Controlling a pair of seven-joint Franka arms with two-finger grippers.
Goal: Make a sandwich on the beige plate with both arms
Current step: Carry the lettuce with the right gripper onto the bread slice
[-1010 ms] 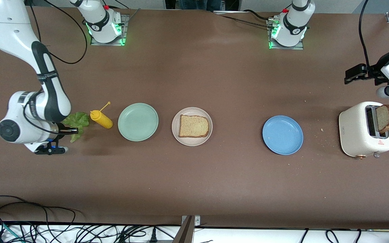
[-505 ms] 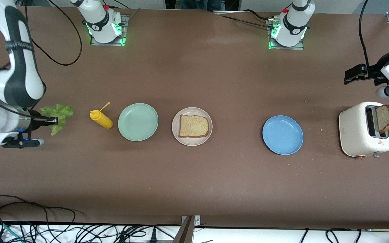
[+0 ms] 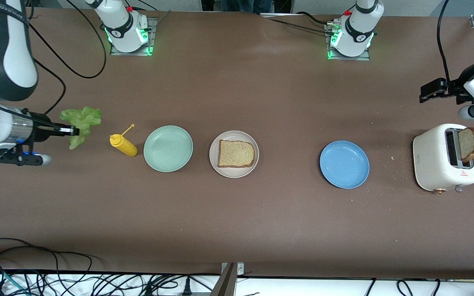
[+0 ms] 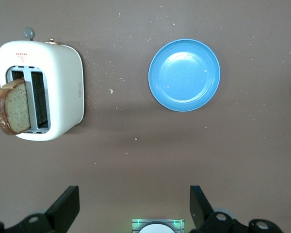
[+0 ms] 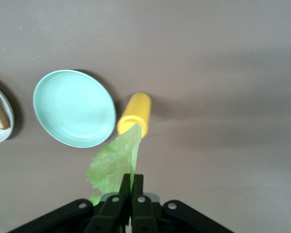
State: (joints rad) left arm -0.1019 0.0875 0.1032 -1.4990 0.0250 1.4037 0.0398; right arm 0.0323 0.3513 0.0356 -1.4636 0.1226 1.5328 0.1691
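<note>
A ruffled green lettuce leaf hangs in the air at the right arm's end of the table, pinched in my right gripper, which is shut on it; the right wrist view shows the leaf dangling from the gripper. The beige plate sits mid-table with one tan bread slice lying flat on it. A second bread slice sticks up from the white toaster. My left gripper waits open and empty above the table beside the toaster, its fingers wide apart.
A yellow mustard bottle lies between the lettuce and the mint green plate. A blue plate sits between the beige plate and the toaster. Crumbs dot the table near the toaster. Cables run along the table's near edge.
My right gripper has lifted the lettuce off the table, swung toward the table's end, then come back toward the mustard bottle and higher. The left arm has not moved.
</note>
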